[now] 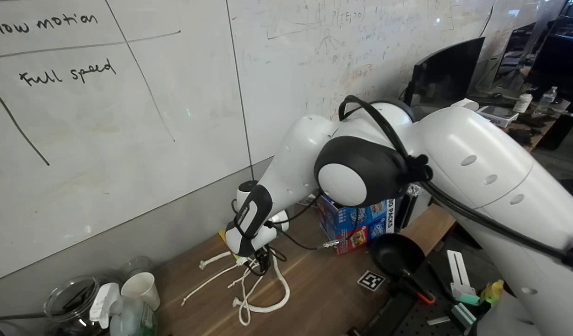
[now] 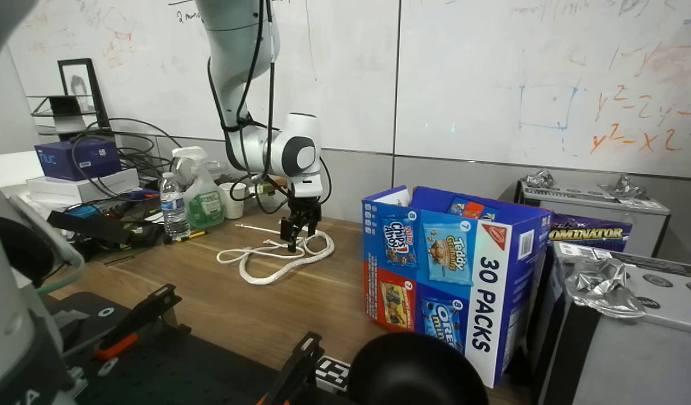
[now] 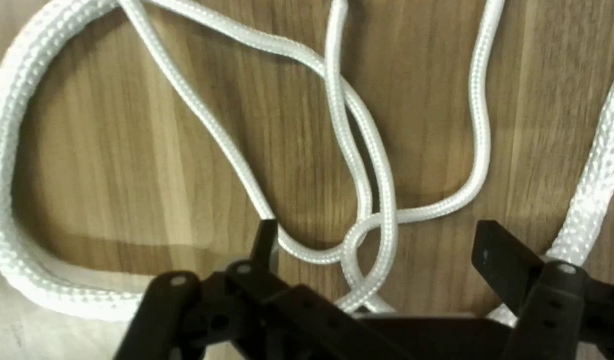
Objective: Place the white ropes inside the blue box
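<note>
In an exterior view, the arm [image 1: 370, 163] is extended from near right toward far left and bent downward. The wrist [image 2: 301, 154] is pointed down; the gripper [image 3: 377, 230] is positioned low, its fingers [image 3: 507, 265] spread well apart.

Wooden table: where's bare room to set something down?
Bare table lies between the white ropes and blue box, and between the ropes and black base plate. Crowded: at the open pincer, where ropes cross, and around the spray bottle and cup.

pincer [image 3: 379, 245]: mostly matt, smooth | white ropes [image 3: 389, 200], below and beside it: braided, textured cord | worktop [image 3: 107, 165], beneath it: smooth wood grain | blue box [image 2: 418, 273], well apart from it: printed cardboard | foil [image 2: 604, 287], beyond that: crumpled, shiny metal
</note>
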{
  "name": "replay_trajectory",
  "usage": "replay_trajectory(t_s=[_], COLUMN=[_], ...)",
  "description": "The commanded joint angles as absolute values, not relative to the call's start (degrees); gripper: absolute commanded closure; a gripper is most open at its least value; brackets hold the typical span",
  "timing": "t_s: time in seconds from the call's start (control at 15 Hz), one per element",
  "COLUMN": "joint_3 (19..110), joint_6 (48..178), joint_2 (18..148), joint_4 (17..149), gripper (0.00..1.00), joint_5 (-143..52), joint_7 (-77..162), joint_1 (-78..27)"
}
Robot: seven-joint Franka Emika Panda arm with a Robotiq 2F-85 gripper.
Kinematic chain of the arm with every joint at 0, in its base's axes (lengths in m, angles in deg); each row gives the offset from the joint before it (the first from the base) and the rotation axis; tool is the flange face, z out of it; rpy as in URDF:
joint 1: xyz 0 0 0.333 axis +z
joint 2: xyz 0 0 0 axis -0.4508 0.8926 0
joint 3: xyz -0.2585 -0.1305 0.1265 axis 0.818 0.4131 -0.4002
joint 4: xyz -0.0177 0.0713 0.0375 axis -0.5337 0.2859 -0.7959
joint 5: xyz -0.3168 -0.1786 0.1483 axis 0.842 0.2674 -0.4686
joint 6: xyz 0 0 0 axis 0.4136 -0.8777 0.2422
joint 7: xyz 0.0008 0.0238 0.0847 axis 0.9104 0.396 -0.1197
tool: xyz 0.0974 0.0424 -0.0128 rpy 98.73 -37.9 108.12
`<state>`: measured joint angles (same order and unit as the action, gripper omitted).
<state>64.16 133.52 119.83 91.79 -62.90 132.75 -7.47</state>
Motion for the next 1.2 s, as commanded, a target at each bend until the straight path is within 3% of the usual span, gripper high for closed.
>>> replay_trajectory(t_s=[0.0,1.13], joint_3=[66.48,64.45], joint_6=[135.03,138.00], joint_2=[118.53,121.28], joint_4=[93.39,91.84], gripper=[0.00,0.00], joint_5=[-61.28,-62.55], joint_7=[137.33,141.11], joint_1=[-4.88,-6.16])
